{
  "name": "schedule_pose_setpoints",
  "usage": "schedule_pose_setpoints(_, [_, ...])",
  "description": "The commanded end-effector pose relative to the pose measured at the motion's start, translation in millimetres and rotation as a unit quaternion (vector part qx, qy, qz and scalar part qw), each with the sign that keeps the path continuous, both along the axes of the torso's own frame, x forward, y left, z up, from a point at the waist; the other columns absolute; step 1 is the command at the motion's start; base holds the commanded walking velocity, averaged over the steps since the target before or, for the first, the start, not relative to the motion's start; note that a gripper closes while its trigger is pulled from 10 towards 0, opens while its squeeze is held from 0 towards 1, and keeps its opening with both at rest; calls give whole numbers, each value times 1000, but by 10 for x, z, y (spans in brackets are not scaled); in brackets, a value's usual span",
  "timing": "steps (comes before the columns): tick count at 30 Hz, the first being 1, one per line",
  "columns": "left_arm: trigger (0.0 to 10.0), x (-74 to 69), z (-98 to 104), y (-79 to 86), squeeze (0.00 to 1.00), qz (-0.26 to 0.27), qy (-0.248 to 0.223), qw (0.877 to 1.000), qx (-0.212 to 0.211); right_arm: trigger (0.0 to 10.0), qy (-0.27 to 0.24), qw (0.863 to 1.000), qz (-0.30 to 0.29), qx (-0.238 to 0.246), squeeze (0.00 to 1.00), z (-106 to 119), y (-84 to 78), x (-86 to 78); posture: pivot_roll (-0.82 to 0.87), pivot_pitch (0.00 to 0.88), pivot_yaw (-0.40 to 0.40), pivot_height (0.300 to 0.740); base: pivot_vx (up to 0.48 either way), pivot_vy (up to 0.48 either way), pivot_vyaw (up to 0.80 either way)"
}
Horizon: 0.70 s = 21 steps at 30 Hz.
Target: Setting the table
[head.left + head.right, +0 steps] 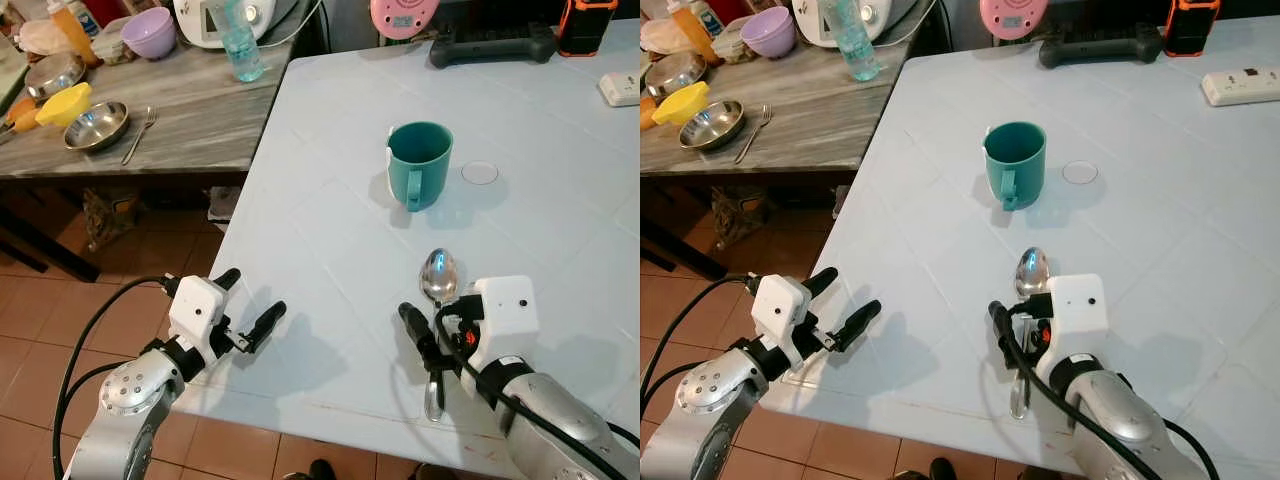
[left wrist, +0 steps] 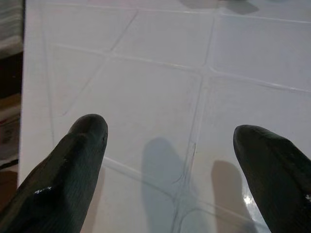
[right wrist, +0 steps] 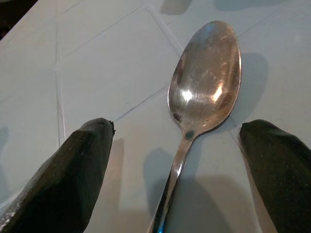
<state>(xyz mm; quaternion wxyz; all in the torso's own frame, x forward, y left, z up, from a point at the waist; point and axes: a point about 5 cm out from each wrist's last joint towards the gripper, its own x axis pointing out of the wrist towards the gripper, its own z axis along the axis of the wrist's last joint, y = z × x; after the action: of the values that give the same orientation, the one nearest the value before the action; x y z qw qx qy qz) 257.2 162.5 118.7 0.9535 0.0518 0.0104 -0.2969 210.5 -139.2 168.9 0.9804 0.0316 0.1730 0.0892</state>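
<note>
The right tool [image 1: 432,325] was positioned low over the near edge of the pale blue table [image 1: 330,200], with its fingers spread apart and gripping nothing. The spoon [image 1: 437,300] lay flat on the table between those fingers, bowl pointing toward the mug [image 1: 418,163] and handle running back under the wrist. The right wrist view showed the spoon bowl [image 3: 206,80] face up with clear gaps to both fingers [image 3: 73,174]; no contact was visible.

The left tool [image 1: 248,305] was held over the near left corner of the table, released, fingers wide, with only tabletop between them. The left wrist view showed bare table surface [image 2: 160,87] and finger shadows.

The teal mug stood upright mid-table, handle toward the robot, well apart from the spoon. A faint ring mark [image 1: 480,172] lay just beside it.

The head views additionally showed a wooden side table [image 1: 190,120] to the left, carrying a steel bowl [image 1: 96,125], a fork [image 1: 140,133], a purple bowl [image 1: 148,32] and a bottle [image 1: 240,45].
</note>
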Motion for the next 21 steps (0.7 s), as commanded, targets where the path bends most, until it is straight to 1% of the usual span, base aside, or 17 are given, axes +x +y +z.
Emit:
schedule_pose_setpoints(1, [10000, -31, -29, 18, 0, -3, 11, 1000, 5, 10000, 140, 990, -22, -10, 0, -400, -59, -74, -320, 269, 246, 740, 0, 0, 0])
schedule_pose_setpoints(2, [10000, -31, -36, 8, 0, -4, 14, 1000, 3, 4118, 140, 990, -29, -14, 0, -374, -69, -35, -323, 269, 245, 740, 0, 0, 0])
schedule_pose_setpoints(4, [10000, -31, -41, 0, 0, -4, 15, 1000, 2, 4118, 138, 990, -37, -16, 0, -356, -85, -9, -325, 269, 244, 740, 0, 0, 0])
schedule_pose_setpoints(5, [10000, -28, -45, -11, 0, -4, 15, 1000, 1, 0, 139, 989, -41, -19, 0, -337, -93, 17, -331, 267, 242, 740, 0, 0, 0])
schedule_pose_setpoints(7, [10000, -25, -48, -20, 0, -5, 17, 1000, -1, 0, 140, 989, -48, -20, 0, -327, -102, 35, -332, 267, 242, 740, 0, 0, 0])
schedule_pose_setpoints(8, [10000, -23, -57, -39, 0, -8, 20, 1000, -3, 0, 149, 987, -63, -16, 0, -320, -120, 58, -335, 264, 239, 740, 0, 0, 0])
schedule_pose_setpoints(11, [10000, -16, -73, -71, 0, -13, 27, 1000, -5, 0, 160, 984, -78, -8, 0, -295, -125, 100, -342, 262, 238, 740, 0, 0, 0])
schedule_pose_setpoints(13, [10000, -8, -77, -84, 0, -15, 30, 999, -7, 0, 165, 983, -71, -25, 0, -287, -129, 115, -344, 263, 235, 740, 0, 0, 0])
schedule_pose_setpoints(14, [10000, -3, -78, -90, 0, -15, 32, 999, -8, 745, 169, 983, -65, -32, 0, -294, -129, 118, -344, 263, 233, 740, 0, 0, 0])
schedule_pose_setpoints(15, [10000, 3, -82, -99, 0, -15, 35, 999, -10, 1922, 180, 981, -51, -43, 0, -316, -125, 117, -347, 263, 231, 740, 0, 0, 0])
schedule_pose_setpoints(16, [10000, 6, -88, -102, 0, -15, 38, 999, -11, 4235, 187, 981, -35, -48, 0, -338, -112, 112, -347, 263, 230, 740, 0, 0, 0])
schedule_pose_setpoints(17, [10000, 9, -95, -105, 0, -14, 41, 999, -11, 10000, 192, 980, -20, -55, 0, -355, -101, 113, -347, 263, 230, 740, 0, 0, 0])
schedule_pose_setpoints(18, [10000, 9, -100, -110, 0, -14, 42, 999, -11, 10000, 188, 979, -5, -73, 0, -359, -100, 118, -348, 263, 226, 740, 0, 0, 0])
schedule_pose_setpoints(19, [10000, 11, -104, -116, 0, -13, 43, 999, -12, 10000, 181, 978, 14, -105, 0, -360, -93, 128, -348, 263, 226, 740, 0, 0, 0])
schedule_pose_setpoints(20, [10000, 10, -108, -124, 0, -13, 43, 999, -12, 10000, 171, 977, 28, -127, 0, -364, -84, 140, -350, 262, 224, 740, 0, 0, 0])
schedule_pose_setpoints(21, [10000, 9, -110, -129, 0, -13, 43, 999, -13, 10000, 165, 976, 37, -139, 0, -368, -77, 145, -350, 262, 224, 740, 0, 0, 0])
